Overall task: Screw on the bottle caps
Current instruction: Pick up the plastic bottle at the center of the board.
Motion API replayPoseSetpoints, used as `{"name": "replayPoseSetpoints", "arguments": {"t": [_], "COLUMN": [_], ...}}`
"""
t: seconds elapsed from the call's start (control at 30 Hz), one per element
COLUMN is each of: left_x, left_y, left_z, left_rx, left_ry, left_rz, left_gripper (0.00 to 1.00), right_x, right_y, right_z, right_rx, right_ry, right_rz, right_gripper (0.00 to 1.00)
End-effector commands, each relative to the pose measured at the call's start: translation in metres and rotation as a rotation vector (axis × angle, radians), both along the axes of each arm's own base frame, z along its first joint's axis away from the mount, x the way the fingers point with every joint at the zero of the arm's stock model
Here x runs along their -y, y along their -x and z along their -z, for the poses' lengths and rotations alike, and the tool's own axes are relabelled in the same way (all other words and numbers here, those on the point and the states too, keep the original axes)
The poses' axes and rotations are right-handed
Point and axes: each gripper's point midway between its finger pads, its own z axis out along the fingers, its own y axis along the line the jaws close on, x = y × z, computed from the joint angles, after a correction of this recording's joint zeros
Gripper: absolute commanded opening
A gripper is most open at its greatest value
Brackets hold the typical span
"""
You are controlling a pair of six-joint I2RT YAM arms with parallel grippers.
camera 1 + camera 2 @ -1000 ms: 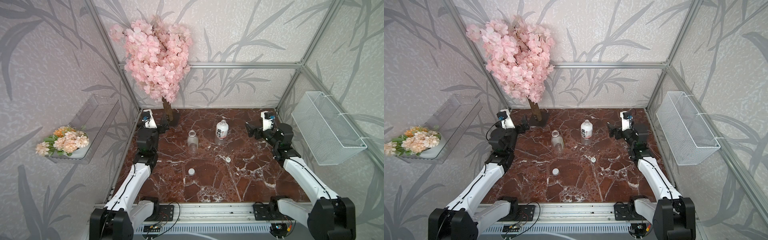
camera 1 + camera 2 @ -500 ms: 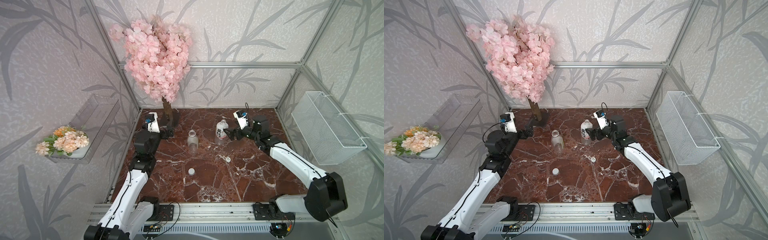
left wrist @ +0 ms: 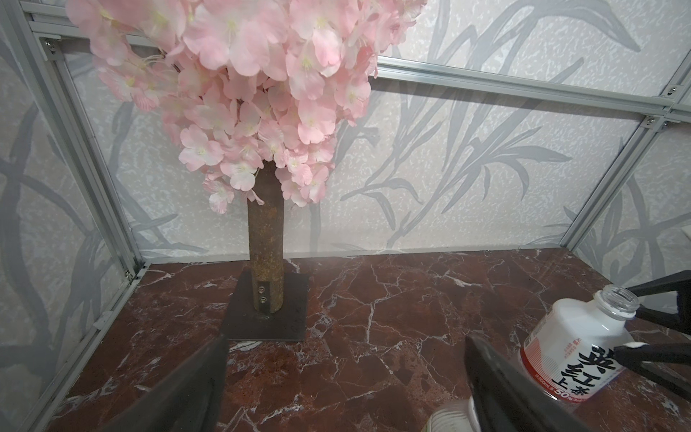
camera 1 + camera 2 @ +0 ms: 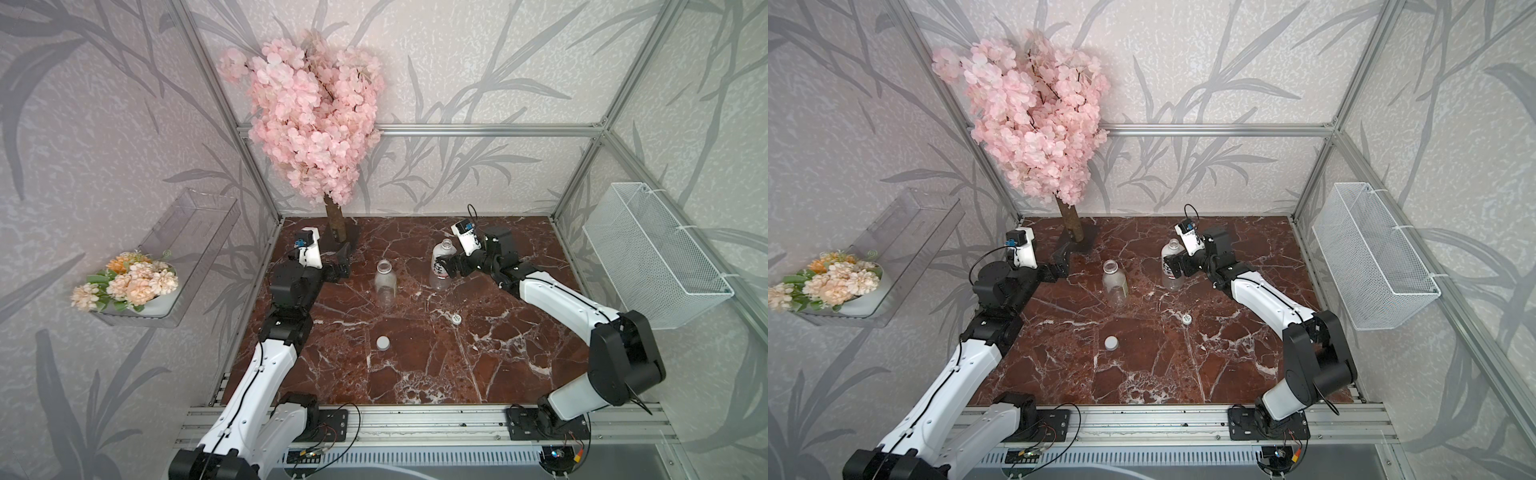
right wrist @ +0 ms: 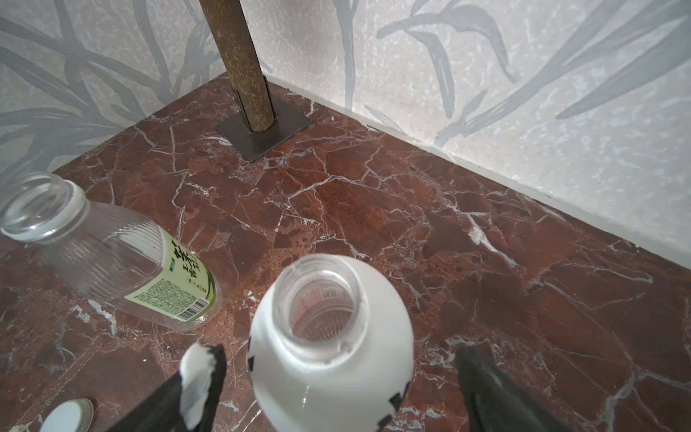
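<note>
The white bottle [image 5: 329,336] stands uncapped between the wide-open jaws of your right claw [image 5: 336,364]; close squarely on its body below the shoulder so it cannot tip. The printed cap [image 4: 456,318] and the plain cap [image 4: 382,342] lie on the marble [image 4: 415,374] nearer you than that claw, and your left claw [image 3: 346,342], also wide and empty, should fetch one.
</note>
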Motion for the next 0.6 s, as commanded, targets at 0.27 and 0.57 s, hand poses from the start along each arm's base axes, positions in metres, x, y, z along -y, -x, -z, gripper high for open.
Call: {"name": "replayPoseSetpoints", "arguments": {"t": [0.27,0.57], "left_x": [0.004,0.005], "left_y": [0.001,0.000], "left_z": [0.007,0.010], "left_rx": [-0.012,-0.019], "left_ry": [-0.013,-0.017], "left_rz": [0.019,0.025], "left_gripper": [1.00,1.00], "right_x": [-0.012,-0.019], "right_y": [-0.015,-0.018], "right_z": [-0.001,0.009], "right_rx": [0.027,0.005], "right_ry": [-0.021,-0.033], "right_rz": [-0.009,-0.021], "right_gripper": [0.99,0.99]}}
